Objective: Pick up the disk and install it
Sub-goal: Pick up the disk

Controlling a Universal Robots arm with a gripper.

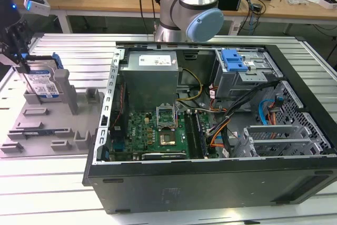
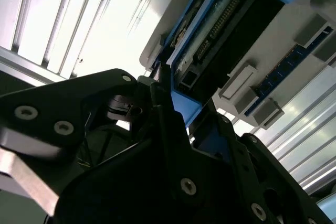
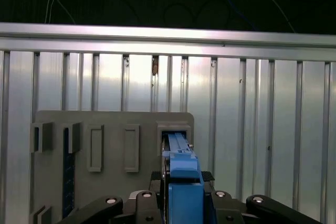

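The disk (image 1: 43, 84), silver-grey with a white-and-blue label and a blue carrier, stands on edge in a slot of the grey holder tray (image 1: 47, 130) at the exterior view's left. My gripper (image 1: 20, 62) reaches down onto the disk's top edge. In the first wrist view the carrier's blue edge (image 3: 181, 156) runs between the two dark fingers, and my gripper (image 3: 182, 176) looks shut on it. In the second wrist view the disk (image 2: 220, 30) shows its connector side, and my gripper (image 2: 185, 109) clamps the blue tab. The disk still rests in the slot.
An open computer case (image 1: 210, 183) lies on the ribbed metal table, to the exterior view's right of the tray. Inside are a grey power-supply box (image 1: 150, 77), a green motherboard (image 1: 152, 133) and a drive cage with a blue latch (image 1: 233, 59). The arm's base (image 1: 189, 3) stands behind the case.
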